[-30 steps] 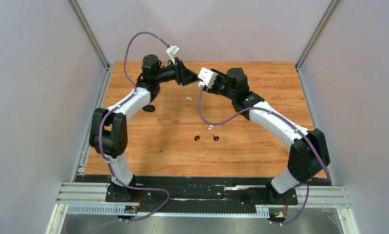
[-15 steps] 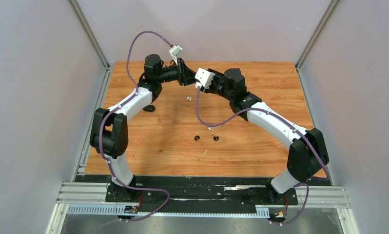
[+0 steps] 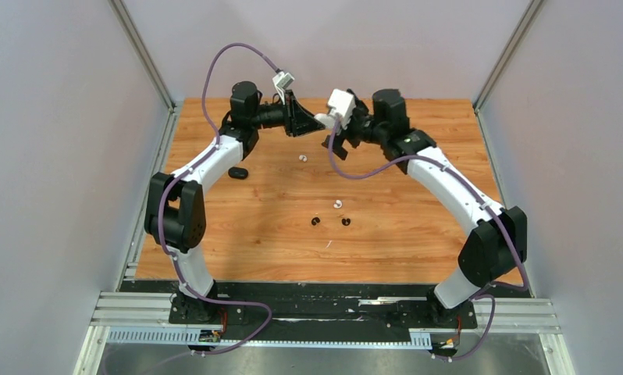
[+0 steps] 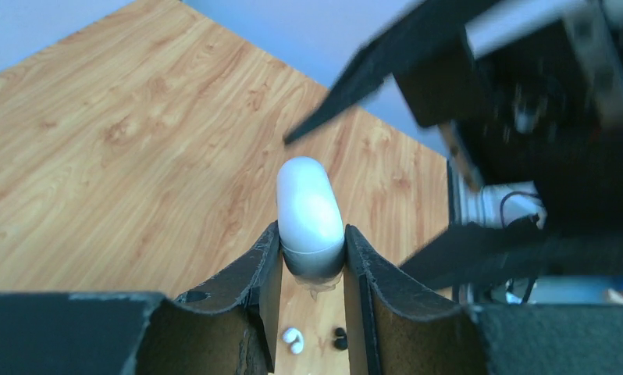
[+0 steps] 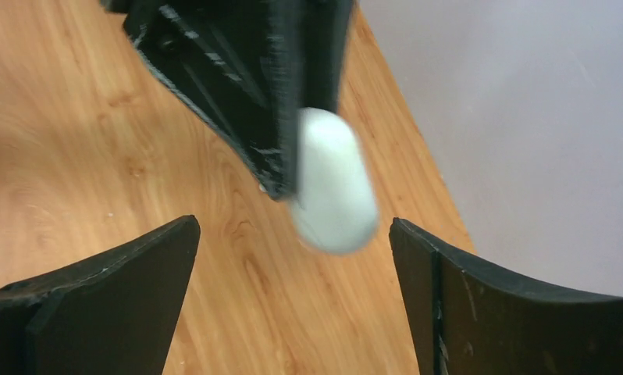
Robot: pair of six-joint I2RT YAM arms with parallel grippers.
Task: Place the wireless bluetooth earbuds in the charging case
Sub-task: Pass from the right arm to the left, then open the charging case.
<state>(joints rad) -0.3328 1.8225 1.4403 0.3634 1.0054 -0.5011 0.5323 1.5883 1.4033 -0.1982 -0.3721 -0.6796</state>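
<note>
Left hand [image 4: 312,233]: clenched on the white case [image 4: 308,199], held up over the far middle of the tabletop [image 3: 418,226].
Right hand [image 5: 293,226]: released, fingers spread wide and gripping nothing; it faces the left hand, one finger to each side of the case's free end, apart from it.
In the way: the left hand's fingers cover both flanks of the case's near end, so only the rounded far part is bare.
Case axis: long axis lies along the left hand's fingers, rounded end pointing past the fingertips toward the right hand.
Purple cable [image 3: 355,173]: loops down from the right wrist.
Black case [image 3: 237,173]: flat on the tabletop beside the left forearm.
Earbuds: all loose on the tabletop. One white earbud [image 3: 303,157] lies under the hands, another [image 3: 337,204] nearer the middle. The black earbuds [image 3: 315,221] sit side by side just nearer the bases.
</note>
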